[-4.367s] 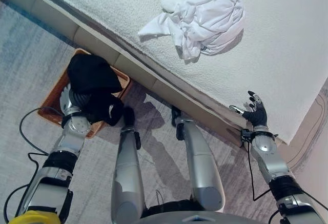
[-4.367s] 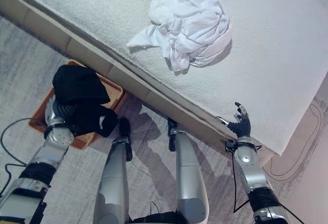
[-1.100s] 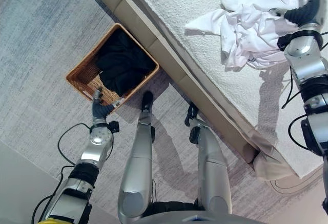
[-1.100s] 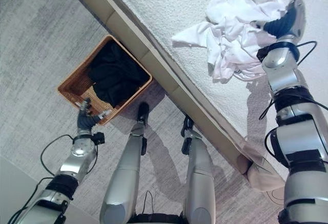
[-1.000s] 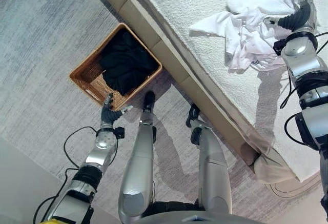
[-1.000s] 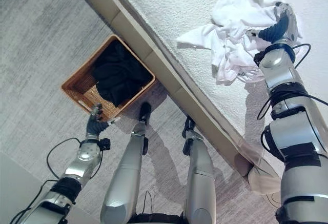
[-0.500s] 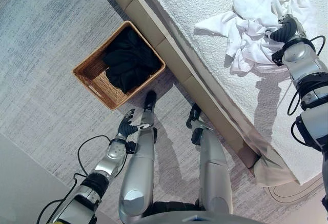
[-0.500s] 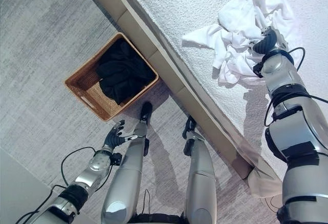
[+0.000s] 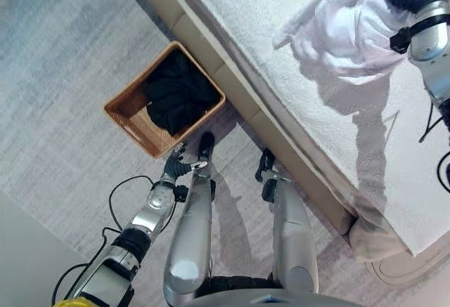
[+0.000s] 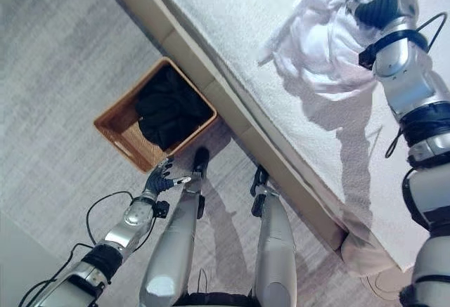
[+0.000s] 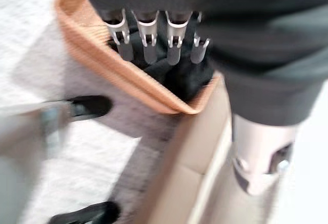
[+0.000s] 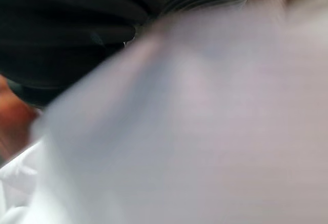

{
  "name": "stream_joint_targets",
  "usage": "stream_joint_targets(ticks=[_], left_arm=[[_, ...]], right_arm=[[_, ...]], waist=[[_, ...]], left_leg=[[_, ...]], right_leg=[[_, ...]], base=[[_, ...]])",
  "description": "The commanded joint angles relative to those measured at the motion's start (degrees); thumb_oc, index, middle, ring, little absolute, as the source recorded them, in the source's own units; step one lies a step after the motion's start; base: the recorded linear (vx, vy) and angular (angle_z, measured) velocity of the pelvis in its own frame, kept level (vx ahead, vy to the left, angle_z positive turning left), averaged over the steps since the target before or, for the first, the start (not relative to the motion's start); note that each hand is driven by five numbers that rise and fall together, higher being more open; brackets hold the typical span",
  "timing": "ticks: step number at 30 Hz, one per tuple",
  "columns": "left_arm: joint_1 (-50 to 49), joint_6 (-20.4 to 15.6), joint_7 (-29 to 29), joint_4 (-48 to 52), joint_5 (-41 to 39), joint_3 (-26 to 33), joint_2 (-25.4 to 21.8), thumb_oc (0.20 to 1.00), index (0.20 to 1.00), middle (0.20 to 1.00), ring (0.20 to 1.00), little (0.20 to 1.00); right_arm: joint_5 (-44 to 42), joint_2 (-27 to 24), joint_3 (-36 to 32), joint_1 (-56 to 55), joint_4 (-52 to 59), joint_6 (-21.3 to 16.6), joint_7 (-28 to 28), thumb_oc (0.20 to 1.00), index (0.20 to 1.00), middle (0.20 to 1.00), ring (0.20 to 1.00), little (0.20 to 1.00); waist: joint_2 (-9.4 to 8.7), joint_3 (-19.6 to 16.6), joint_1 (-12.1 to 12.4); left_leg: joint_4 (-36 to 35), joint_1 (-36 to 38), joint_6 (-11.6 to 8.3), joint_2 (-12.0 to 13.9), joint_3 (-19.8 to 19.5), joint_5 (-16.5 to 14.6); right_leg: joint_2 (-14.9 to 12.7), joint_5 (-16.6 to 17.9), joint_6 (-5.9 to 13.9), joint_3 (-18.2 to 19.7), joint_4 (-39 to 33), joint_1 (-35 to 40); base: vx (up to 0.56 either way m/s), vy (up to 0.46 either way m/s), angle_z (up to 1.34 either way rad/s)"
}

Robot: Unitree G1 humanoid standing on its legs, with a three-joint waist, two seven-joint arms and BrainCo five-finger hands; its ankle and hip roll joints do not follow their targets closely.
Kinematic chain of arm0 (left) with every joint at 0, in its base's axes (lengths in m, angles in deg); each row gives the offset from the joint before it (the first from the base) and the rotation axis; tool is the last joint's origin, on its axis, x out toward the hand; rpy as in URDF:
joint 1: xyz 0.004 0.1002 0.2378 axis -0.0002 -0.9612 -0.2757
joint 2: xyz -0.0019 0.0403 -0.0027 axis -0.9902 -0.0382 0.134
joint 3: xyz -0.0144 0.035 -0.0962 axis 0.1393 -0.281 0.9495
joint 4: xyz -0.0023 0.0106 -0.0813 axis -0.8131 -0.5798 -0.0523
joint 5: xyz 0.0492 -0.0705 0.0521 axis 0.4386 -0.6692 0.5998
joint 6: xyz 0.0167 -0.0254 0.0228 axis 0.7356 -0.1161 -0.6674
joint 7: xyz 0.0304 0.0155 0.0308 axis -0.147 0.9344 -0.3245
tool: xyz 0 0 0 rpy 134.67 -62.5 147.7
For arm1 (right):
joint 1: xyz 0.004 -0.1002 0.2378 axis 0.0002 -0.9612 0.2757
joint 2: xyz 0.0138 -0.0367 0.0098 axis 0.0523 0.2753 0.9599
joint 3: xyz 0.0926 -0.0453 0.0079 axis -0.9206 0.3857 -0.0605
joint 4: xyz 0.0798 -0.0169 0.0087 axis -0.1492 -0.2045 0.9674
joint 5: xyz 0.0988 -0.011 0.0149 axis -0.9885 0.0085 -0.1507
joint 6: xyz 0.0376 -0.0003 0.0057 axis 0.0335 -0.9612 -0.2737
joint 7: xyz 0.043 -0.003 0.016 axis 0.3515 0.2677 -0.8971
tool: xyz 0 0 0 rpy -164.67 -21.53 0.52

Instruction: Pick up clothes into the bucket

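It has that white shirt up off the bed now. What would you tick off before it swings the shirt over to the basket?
1. White shirt gripped by the right hand: ok, it hangs bunched from the hand.
2. Shirt clear of the bed: cannot tell, the lower folds hang close above the cover.
3. Basket has room: ok, black clothes fill part of it.
4. Left hand out of the way: ok, open, just outside the basket's rim.
5. Fingers' hold: cannot tell, cloth hides them.

White garment on off-white textured bed cover; black clothes in tan woven basket; grey streaked carpet; beige bed base.
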Motion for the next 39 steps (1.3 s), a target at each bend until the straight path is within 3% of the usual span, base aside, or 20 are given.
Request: stream_joint_targets(ticks=[1, 8, 13, 22, 23, 24, 25, 26, 29, 30, 31, 39], left_arm=[[-3.6, -2.38, 0.99, 6.28, 3.45, 2.8, -1.08, 1.0, 1.0, 1.0, 1.0, 1.0], [-3.31, -3.33, 0.74, 12.71, 2.67, 4.91, -3.19, 1.0, 1.0, 1.0, 1.0, 1.0], [-4.3, -4.49, -1.71, 21.39, -0.68, 6.7, -5.77, 1.0, 1.0, 1.0, 1.0, 1.0], [-4.39, -4.0, -7.05, 28.94, -4.84, 5.82, -8.7, 1.0, 1.0, 1.0, 1.0, 1.0], [-4.81, -3.75, -8.05, 29.51, -5.41, 5.48, -8.84, 1.0, 1.0, 1.0, 1.0, 1.0], [-4.87, -3.75, -8.06, 29.54, -5.42, 5.57, -8.75, 1.0, 1.0, 1.0, 1.0, 1.0], [-5.29, -3.44, -8.87, 29.56, -6.1, 5.3, -8.81, 1.0, 1.0, 1.0, 1.0, 1.0], [-5.33, -3.43, -8.89, 29.59, -6.12, 5.37, -8.73, 1.0, 1.0, 1.0, 1.0, 1.0], [-6.14, -3.07, -9.86, 28.99, -6.33, 4.7, -8.31, 1.0, 1.0, 1.0, 1.0, 1.0], [-6.36, -3.02, -10.08, 28.85, -6.23, 4.56, -8.33, 1.0, 1.0, 1.0, 1.0, 1.0], [-6.75, -2.92, -10.3, 28.46, -5.94, 4.2, -8.35, 1.0, 1.0, 1.0, 1.0, 1.0], [-7.34, -2.55, -9.86, 27.02, -4.7, 4.43, -7.85, 1.0, 1.0, 1.0, 1.0, 1.0]], right_arm=[[4.23, -7.44, -5.71, 4.95, 5.27, -1.3, -9.64, 0.2, 0.2, 0.2, 0.2, 0.2], [5.86, -8.25, -13.02, 1.66, 12.41, -1.62, -12.91, 0.2, 0.2, 0.2, 0.2, 0.2], [6.81, -7.24, -14.3, -0.81, 16.28, -2.09, -11.3, 0.2, 0.2, 0.2, 0.2, 0.2], [1.12, -7.8, -4.98, -0.05, 9.37, -2.02, 0.94, 0.2, 0.2, 0.2, 0.2, 0.2], [-0.64, -8.04, -2.35, 0.6, 6.67, -1.85, 3.67, 0.275, 0.275, 0.275, 0.275, 0.275], [-0.74, -7.99, -1.9, 1.04, 6.41, -1.96, 3.71, 0.275, 0.275, 0.275, 0.275, 0.275], [-1.71, -8.34, 1.57, 1.58, 4.2, -1.9, 7.36, 0.937, 0.937, 0.937, 0.937, 0.937], [-1.8, -8.32, 1.9, 1.91, 4.04, -1.96, 7.42, 1.0, 1.0, 1.0, 1.0, 1.0], [-3.44, -8.4, 6.48, 3.41, 0.59, -2.1, 11.22, 1.0, 1.0, 1.0, 1.0, 1.0], [-3.95, -8.4, 7.69, 3.94, -0.1, -2.31, 12.06, 0.438, 0.438, 0.438, 0.438, 0.438], [-3.59, -8.09, 9.4, 4.69, -1.77, -2.37, 12.95, 0.2, 0.2, 0.2, 0.2, 0.2], [-3.8, -6.24, 9.15, 5.35, -0.46, -3.06, 12.35, 0.2, 0.2, 0.2, 0.2, 0.2]], waist=[[-0.37, -1.16, -2.77], [-0.35, -1.89, -3.54], [-0.12, -5.92, -4.36], [-0.11, -11.58, -5.28], [-0.27, -12.45, -5.25], [-0.18, -12.43, -5.29], [-0.43, -12.92, -5.22], [-0.34, -12.9, -5.26], [-0.55, -13.58, -5.1], [-0.62, -13.7, -5.01], [-0.71, -13.97, -4.78], [-0.55, -14.54, -4.18]], left_leg=[[5.27, 3.33, 1.68, -0.11, 2.46, -6.54], [4.42, 9.89, 1.9, -0.11, 3.25, -7.32], [1.38, 14.59, 1.92, 0.11, 4.36, -7.35], [-2.63, 21.07, 1.51, 0.63, 5.33, -6.95], [-2.64, 21.83, 1.45, 0.67, 5.53, -7.19], [-2.65, 21.88, 1.45, 0.69, 5.57, -7.21], [-2.28, 22.27, 1.4, 0.79, 5.75, -7.5], [-2.27, 22.31, 1.4, 0.8, 5.77, -7.53], [-2.15, 22.86, 1.36, 0.94, 5.97, -7.78], [-2.16, 22.9, 1.33, 1.0, 6.05, -7.76], [-2.25, 22.86, 1.28, 1.16, 6.18, -7.71], [-3.32, 22.0, 1.25, 1.35, 5.89, -6.87]], right_leg=[[0.45, 2.28, 3.59, 1.68, -5.37, 7.45], [0.8, 2.86, 3.78, 2.6, -7.87, 14.16], [1.68, 3.83, 4.02, 3.24, -11.4, 18.3], [2.06, 4.13, 4.32, 3.32, -14.83, 24.12], [2.14, 4.11, 4.38, 3.41, -15.19, 24.86], [2.16, 4.11, 4.38, 3.44, -15.22, 24.9], [2.16, 4.11, 4.37, 3.53, -15.34, 25.4], [2.18, 4.11, 4.37, 3.55, -15.37, 25.44], [2.31, 4.26, 4.35, 3.5, -16.13, 26.23], [2.37, 4.32, 4.35, 3.39, -16.37, 26.38], [2.44, 4.52, 4.43, 3.32, -16.73, 26.49], [2.64, 5.16, 4.45, 2.77, -17.78, 25.98]], base=[[0.03, 0.035, -0.11], [0.03, 0.026, -0.15], [0.06, 0.019, -0.19], [0.06, 0.007, -0.07], [0.04, 0.001, 0.0], [0.05, -0.001, -0.01], [0.0, 0.0, 0.0], [0.0, 0.0, 0.0], [0.0, 0.0, 0.0], [0.0, 0.0, 0.0], [0.0, 0.0, 0.0], [0.0, 0.001, 0.0]])
